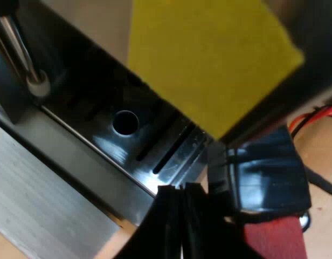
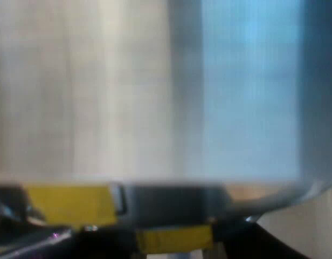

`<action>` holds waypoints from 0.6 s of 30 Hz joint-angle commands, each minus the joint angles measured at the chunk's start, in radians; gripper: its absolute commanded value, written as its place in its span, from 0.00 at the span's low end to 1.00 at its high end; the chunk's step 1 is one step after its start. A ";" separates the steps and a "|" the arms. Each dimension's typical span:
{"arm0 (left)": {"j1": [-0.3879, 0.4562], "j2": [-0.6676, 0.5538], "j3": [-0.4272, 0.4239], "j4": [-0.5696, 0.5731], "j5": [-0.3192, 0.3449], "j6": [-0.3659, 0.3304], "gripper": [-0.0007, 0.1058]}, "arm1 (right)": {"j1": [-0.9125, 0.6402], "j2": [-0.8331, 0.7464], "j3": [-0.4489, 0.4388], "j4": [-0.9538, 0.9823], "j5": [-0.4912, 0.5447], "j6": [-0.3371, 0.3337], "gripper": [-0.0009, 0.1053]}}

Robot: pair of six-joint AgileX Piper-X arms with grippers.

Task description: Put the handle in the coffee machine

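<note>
One espresso machine (image 1: 74, 162): one drip tray (image 1: 171, 162) with one round hole and several slots, one steam wand (image 1: 18, 48) above it. One handle (image 1: 274, 240), red end showing, just beside left pincer (image 1: 179, 221) at tray's edge. Right pincer (image 2: 174, 245) close against machine's wall. Cannot tell either pincer's opening or hold.

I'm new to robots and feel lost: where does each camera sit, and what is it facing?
Left wrist view: rides the left arm, faces a slotted drip tray; its end effector shows beside a red handle end.
Right wrist view: rides the right arm, close against brushed metal; own body unclear.
Both show a yellow patch.
</note>
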 commanded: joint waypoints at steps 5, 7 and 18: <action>-0.045 -0.025 0.027 0.035 0.026 -0.061 0.01 | 0.002 -0.046 -0.036 -0.056 -0.043 -0.011 0.27; -0.077 -0.028 0.045 0.033 -0.035 -0.078 0.01 | 0.002 -0.046 -0.036 -0.056 -0.043 -0.011 0.27; -0.187 -0.097 0.047 -0.032 -0.250 -0.330 0.01 | 0.002 -0.050 -0.036 -0.056 -0.043 -0.011 0.27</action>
